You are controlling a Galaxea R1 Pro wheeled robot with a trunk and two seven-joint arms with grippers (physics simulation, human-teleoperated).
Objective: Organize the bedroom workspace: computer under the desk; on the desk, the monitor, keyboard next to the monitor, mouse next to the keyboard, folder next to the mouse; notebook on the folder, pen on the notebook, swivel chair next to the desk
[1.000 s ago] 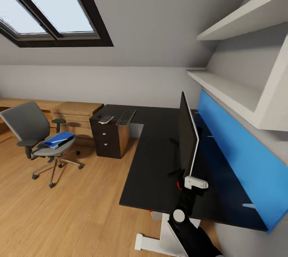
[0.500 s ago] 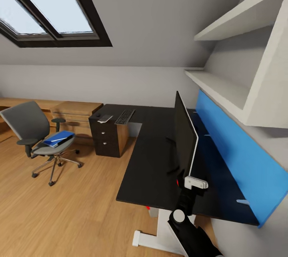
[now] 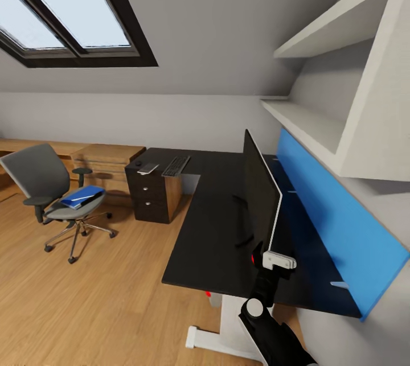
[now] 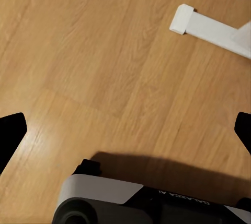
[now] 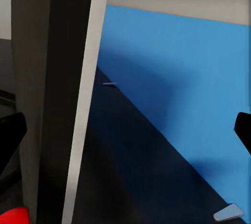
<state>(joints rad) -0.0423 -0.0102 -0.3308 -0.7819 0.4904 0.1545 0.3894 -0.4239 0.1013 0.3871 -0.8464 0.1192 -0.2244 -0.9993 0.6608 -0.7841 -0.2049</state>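
Head view looks over the black L-shaped desk [image 3: 210, 235], where the monitor [image 3: 259, 198] stands edge-on, its near lower corner at the right gripper [image 3: 272, 259]. Right wrist view has the fingertips [image 5: 10, 140] spread wide, the monitor's white rim [image 5: 86, 98] just inside one of them. The left gripper [image 4: 125, 135] is also spread wide over bare wood floor [image 4: 94, 51]. The keyboard [image 3: 176, 165] and notebook [image 3: 148, 169] lie on the desk's far wing. The blue folder [image 3: 83, 196], with the pen [image 3: 86, 197] lying on it, rests on the swivel chair [image 3: 54, 195], well apart from the desk.
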